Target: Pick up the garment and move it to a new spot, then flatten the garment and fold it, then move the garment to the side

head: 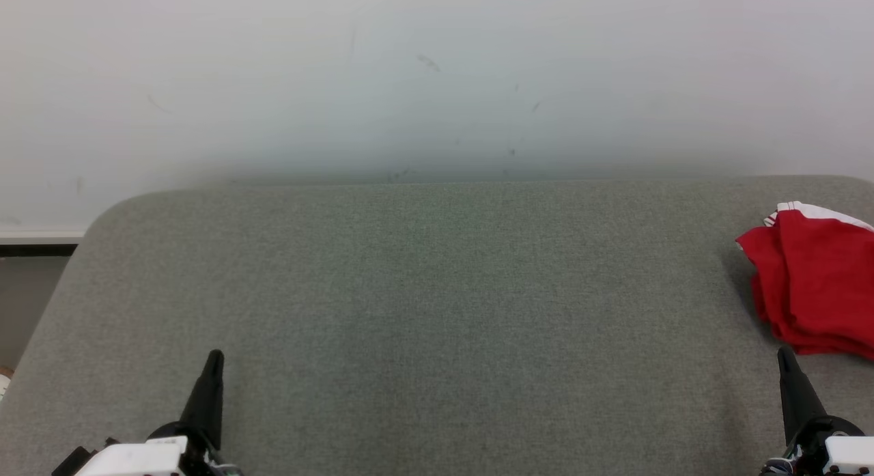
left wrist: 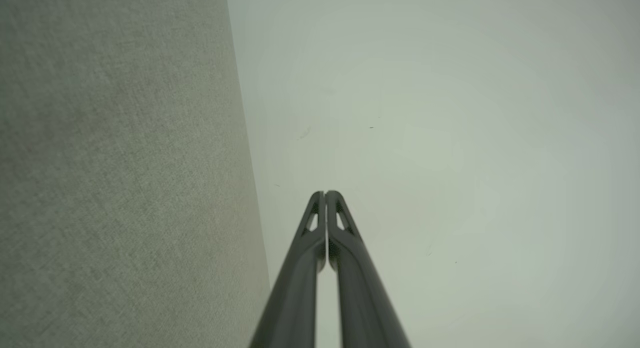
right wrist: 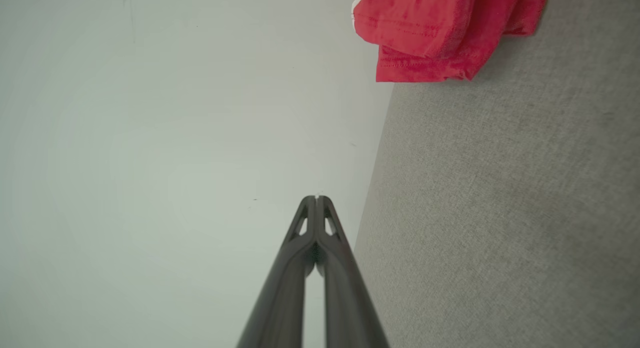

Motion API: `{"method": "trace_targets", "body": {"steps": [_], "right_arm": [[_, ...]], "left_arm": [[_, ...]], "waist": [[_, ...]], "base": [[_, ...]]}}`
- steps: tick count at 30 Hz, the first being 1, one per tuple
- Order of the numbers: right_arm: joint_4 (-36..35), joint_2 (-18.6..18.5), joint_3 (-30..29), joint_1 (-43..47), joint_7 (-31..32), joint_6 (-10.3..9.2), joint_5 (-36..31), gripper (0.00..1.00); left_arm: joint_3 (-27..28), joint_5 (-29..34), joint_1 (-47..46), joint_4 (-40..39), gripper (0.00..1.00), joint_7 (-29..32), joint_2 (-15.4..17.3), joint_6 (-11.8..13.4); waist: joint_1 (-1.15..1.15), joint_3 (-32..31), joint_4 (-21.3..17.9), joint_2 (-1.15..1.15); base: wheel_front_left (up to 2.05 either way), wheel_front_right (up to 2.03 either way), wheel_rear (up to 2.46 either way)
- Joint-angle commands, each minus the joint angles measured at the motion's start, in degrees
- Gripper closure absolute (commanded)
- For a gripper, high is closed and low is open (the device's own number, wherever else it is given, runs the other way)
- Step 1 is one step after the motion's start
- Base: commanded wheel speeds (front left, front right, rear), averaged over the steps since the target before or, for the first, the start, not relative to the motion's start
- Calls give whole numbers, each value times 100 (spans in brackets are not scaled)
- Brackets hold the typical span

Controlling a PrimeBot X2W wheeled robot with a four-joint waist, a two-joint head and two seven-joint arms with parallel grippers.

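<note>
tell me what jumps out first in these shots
The red garment with white trim stands out, lying in a layered heap at the right edge of the grey table. The left gripper and right gripper sit shut at the lower corners, holding nothing, the right one nearest the garment.

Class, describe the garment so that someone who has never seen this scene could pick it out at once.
Start at the wide grey table against the pale wall. Go to its right edge, just beyond the right gripper. The garment lies there in a folded bundle: bright red with white trim, the one splash of colour on the grey.
</note>
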Motion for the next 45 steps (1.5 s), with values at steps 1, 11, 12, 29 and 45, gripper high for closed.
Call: {"method": "trace_targets", "body": {"steps": [1, 11, 12, 29, 45], "right_arm": [[-23, -2, -23, -67, 13, -10, 7, 100], [-22, -1, -26, -67, 17, -10, 3, 100], [-22, -1, -26, -67, 17, -10, 3, 100], [-22, 2, -29, -68, 21, -10, -2, 100], [-22, 3, -32, -68, 24, -10, -6, 100]], "left_arm": [[19, -80, -44, -15, 100, 23, 38, -30], [19, -80, -43, -15, 100, 23, 38, -30], [19, -80, -43, -16, 100, 23, 38, -30], [18, -80, -43, -15, 100, 21, 38, -27], [18, -81, -43, -16, 100, 21, 38, -27]], "waist": [[0, 0, 0, 0], [0, 0, 0, 0], [0, 0, 0, 0], [0, 0, 0, 0], [0, 0, 0, 0]], "base": [[0, 0, 0], [0, 0, 0], [0, 0, 0], [0, 0, 0], [0, 0, 0]]}}
